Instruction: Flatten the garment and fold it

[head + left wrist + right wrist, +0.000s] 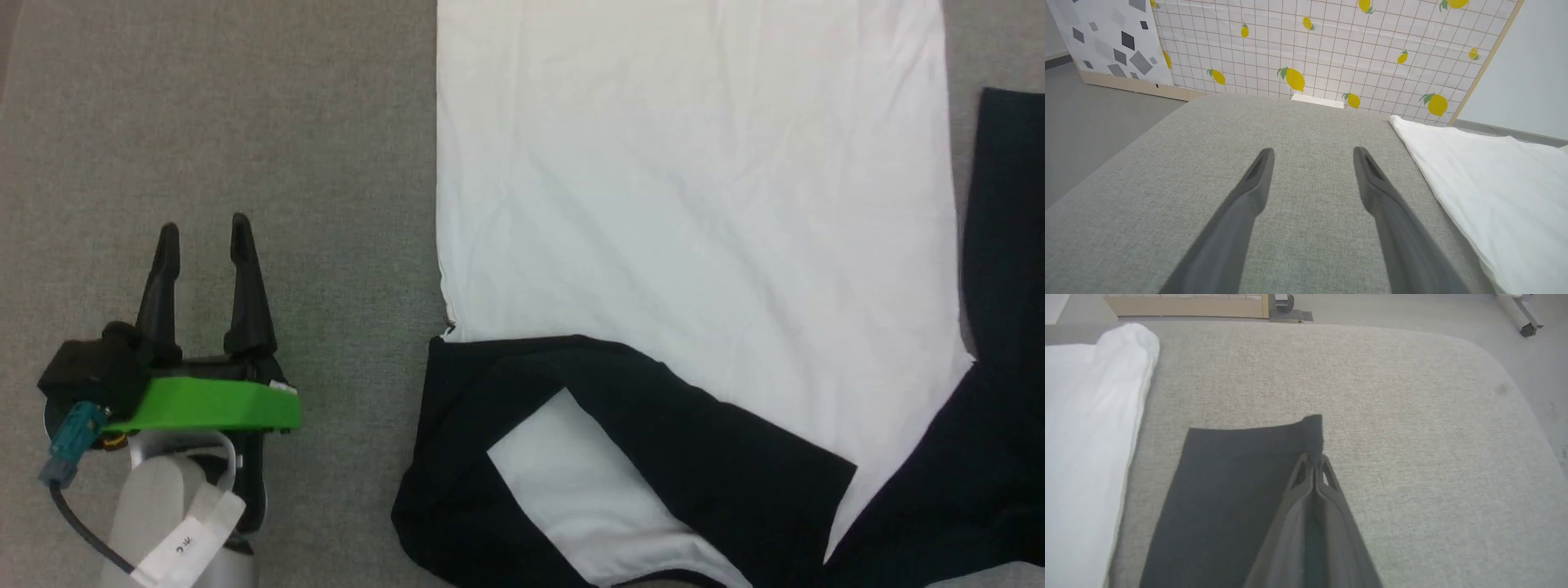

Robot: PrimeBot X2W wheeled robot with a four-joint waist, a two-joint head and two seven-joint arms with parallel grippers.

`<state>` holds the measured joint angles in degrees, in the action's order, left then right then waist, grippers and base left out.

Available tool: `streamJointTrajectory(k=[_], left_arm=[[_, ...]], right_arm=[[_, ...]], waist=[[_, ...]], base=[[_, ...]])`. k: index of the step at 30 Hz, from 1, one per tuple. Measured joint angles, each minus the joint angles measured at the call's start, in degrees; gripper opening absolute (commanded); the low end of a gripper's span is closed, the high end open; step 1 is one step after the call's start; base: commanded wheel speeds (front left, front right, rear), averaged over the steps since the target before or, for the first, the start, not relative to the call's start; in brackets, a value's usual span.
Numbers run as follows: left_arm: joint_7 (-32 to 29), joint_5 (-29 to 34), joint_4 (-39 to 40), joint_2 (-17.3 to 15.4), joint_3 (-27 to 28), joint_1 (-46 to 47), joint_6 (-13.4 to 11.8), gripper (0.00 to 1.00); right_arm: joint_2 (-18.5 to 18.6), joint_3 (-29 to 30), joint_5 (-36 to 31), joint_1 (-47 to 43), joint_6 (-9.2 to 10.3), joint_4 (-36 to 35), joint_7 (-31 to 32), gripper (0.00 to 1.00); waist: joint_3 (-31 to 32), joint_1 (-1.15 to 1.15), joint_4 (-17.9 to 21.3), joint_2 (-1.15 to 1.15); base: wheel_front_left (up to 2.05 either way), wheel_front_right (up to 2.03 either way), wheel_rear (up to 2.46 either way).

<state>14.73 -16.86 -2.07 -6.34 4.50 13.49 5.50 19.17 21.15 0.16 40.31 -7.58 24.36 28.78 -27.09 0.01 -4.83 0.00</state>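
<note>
Garment [694, 180]: you have it lying on the grey fabric-covered bench [245, 122]. The white body panel is spread nearly flat, with light creases, and runs off the top of the head view.

Near sleeve [669, 416]: black. It lies folded diagonally across the lower end of the white panel, with a white patch showing below it.

Other sleeve [1004, 245]: black. It lies along the garment's right side, on the bench, and reaches the frame edge.

Left gripper [204, 229]: it sits over bare bench, well apart from the garment's left edge. Your fingers [242, 278] stand apart with nothing between them. The left wrist view confirms this: left gripper [1312, 153] spread over grey fabric, and the white panel [1494, 183] off to the side, untouched.

Right gripper [1314, 459]: the fingers are together, pinched on the cuff corner of the black sleeve [1229, 477]. The cuff corner stands up a little past the fingertips, while the rest of the sleeve lies flat on the bench. The white cloth [1086, 416] lies beside the sleeve, with a strip of bench between them.

Background, left wrist view: a lemon-print grid panel [1331, 41] stands beyond the bench's far edge, with a grey-diamond panel [1106, 36] next to it and the floor [1086, 122] below.
</note>
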Motion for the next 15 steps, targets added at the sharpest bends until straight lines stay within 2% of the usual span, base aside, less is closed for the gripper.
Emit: streamJointTrajectory(k=[6, 15], left_arm=[[0.0, 0.5, -1.6, 0.3, 0.6, -2.7, 0.1, 1.00], [0.0, 0.7, -2.6, 0.6, 0.4, -6.0, 0.5, 1.00]], right_arm=[[0.0, 1.2, -1.2, -7.9, 0.00, -12.0, -0.9, 0.00], [-5.7, 4.9, -1.0, -20.9, 0.00, -37.9, 3.9, 0.00]], waist=[[4.9, 0.00, 1.4, 0.00], [12.4, -0.01, 3.8, 0.00]], base=[[0.00, 0.00, 0.00], [0.00, 0.00, 0.00]])
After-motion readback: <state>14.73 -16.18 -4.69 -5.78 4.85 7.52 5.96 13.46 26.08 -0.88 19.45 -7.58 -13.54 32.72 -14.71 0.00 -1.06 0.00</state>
